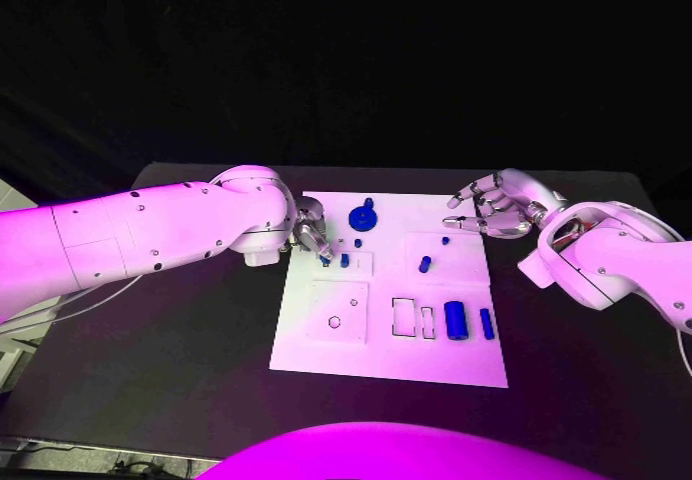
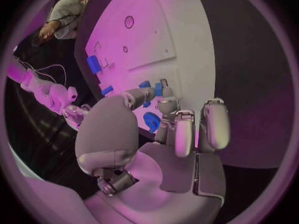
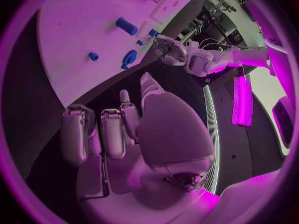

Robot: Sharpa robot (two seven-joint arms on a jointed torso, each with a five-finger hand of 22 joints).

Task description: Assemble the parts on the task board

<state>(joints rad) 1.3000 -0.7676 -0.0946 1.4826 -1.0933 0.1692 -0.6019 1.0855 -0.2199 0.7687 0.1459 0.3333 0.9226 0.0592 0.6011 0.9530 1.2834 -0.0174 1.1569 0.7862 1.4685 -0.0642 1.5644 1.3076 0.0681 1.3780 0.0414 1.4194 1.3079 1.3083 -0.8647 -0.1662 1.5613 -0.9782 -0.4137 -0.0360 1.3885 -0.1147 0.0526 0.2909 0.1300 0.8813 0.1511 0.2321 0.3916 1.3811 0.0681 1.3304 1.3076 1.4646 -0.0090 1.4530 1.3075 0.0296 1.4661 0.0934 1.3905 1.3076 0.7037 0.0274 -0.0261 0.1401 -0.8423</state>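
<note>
The white task board (image 1: 389, 350) lies mid-table. My left hand (image 1: 310, 235) hovers over its far left edge, fingertips (image 2: 167, 103) down beside two small blue pegs (image 1: 343, 260) (image 2: 157, 88); whether they pinch one is hidden. A blue round knob (image 1: 364, 216) (image 2: 151, 120) stands just beyond that hand. My right hand (image 1: 498, 205) (image 3: 118, 129) hangs over the board's far right corner, fingers apart, holding nothing. A small blue peg (image 1: 424, 264), a blue cylinder (image 1: 456, 320) (image 3: 126, 26) and a thin blue bar (image 1: 488, 323) lie on the board's right half.
A square plate with a small hole (image 1: 335, 322) and two empty rectangular slots (image 1: 404, 315) sit on the board's near half. Black table (image 1: 188, 340) surrounds the board on both sides and in front.
</note>
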